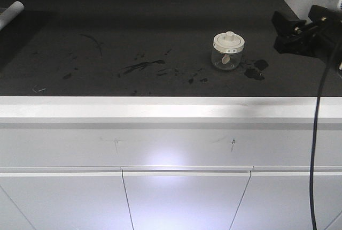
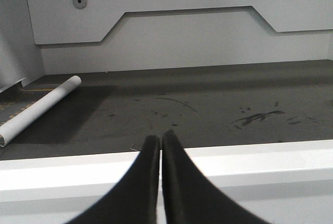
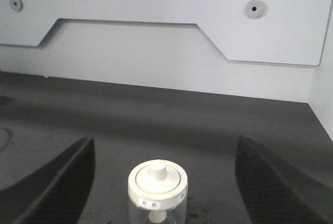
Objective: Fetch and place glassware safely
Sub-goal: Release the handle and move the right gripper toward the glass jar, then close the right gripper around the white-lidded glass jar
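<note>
A: Where is the glass jar (image 1: 228,52)?
B: It stands upright on the matte, scuffed black countertop (image 1: 133,27), toward the right edge. It has a squat clear body and a round cream lid (image 3: 157,178) with a knob.
A: And the right gripper (image 3: 165,139)?
B: Its dark tapered fingers are spread wide, facing the jar without touching it. The left gripper (image 2: 160,141) is pressed closed on nothing, over the white front edge.

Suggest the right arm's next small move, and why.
Probably ease the open right pincer towards the jar: it stands upright, centred between the spread fingers in the wrist view, but the front view shows pincer and jar apart.
</note>
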Controlling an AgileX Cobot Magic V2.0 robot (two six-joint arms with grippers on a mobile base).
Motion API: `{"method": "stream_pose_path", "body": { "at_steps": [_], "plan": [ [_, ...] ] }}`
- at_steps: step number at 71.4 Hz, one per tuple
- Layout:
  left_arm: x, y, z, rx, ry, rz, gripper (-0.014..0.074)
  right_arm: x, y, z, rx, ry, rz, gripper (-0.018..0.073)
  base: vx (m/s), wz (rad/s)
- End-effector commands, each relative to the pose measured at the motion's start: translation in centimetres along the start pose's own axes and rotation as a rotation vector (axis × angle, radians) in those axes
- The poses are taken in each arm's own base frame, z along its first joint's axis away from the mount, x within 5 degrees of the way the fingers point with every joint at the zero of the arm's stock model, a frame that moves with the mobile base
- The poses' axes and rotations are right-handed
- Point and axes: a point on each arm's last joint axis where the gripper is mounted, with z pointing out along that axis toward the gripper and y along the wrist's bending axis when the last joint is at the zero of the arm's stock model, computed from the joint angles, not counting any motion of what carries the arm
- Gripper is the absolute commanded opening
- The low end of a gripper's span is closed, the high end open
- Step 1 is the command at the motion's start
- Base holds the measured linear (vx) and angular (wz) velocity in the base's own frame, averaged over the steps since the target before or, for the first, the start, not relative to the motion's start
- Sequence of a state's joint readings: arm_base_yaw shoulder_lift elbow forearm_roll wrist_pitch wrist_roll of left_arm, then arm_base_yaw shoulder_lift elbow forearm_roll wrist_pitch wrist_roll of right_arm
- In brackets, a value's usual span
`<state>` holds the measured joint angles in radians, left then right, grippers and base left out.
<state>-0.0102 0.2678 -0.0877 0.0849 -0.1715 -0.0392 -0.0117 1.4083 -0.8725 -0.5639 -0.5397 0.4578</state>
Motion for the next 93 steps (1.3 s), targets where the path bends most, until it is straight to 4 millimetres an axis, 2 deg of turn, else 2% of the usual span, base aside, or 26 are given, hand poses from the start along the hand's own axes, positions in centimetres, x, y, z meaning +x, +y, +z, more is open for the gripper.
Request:
{"method": "stream_pose_path", "body": {
  "at_steps": [1, 15, 29, 49, 69, 85, 93],
  "plan": [
    [-1.5, 0.0, 0.1, 0.006, -0.089, -0.017, -0.0007, -2.3, -0.1, 1.8, -0.047, -0.11, -0.043, 0.0554, 0.0, 0.0],
    [-1.5, 0.0, 0.1, 0.006, -0.09, -0.017, -0.0007, -1.7, -0.2, 6.9, -0.095, -0.102, -0.036, 0.0554, 0.0, 0.0],
    [-1.5, 0.0, 0.1, 0.006, -0.09, -0.017, -0.0007, 0.6, -1.0, 11.8, -0.102, -0.079, -0.006, 0.0554, 0.0, 0.0],
    [-1.5, 0.0, 0.1, 0.006, -0.09, -0.017, -0.0007, 3.8, -0.8, 16.8, -0.13, -0.066, -0.003, 0.0554, 0.0, 0.0],
    [-1.5, 0.0, 0.1, 0.006, -0.09, -0.017, -0.0007, 6.1, -0.3, 20.0, -0.135, -0.03, -0.032, 0.0554, 0.0, 0.0],
    [-1.5, 0.0, 0.1, 0.006, -0.09, -0.017, -0.0007, 7.9, -0.4, 20.6, -0.131, 0.008, -0.023, 0.0533, 0.0, 0.0],
    [-1.5, 0.0, 0.1, 0.006, -0.09, -0.017, -0.0007, 8.0, -0.4, 20.6, -0.133, 0.009, -0.022, 0.051, 0.0, 0.0]
  ]
}}
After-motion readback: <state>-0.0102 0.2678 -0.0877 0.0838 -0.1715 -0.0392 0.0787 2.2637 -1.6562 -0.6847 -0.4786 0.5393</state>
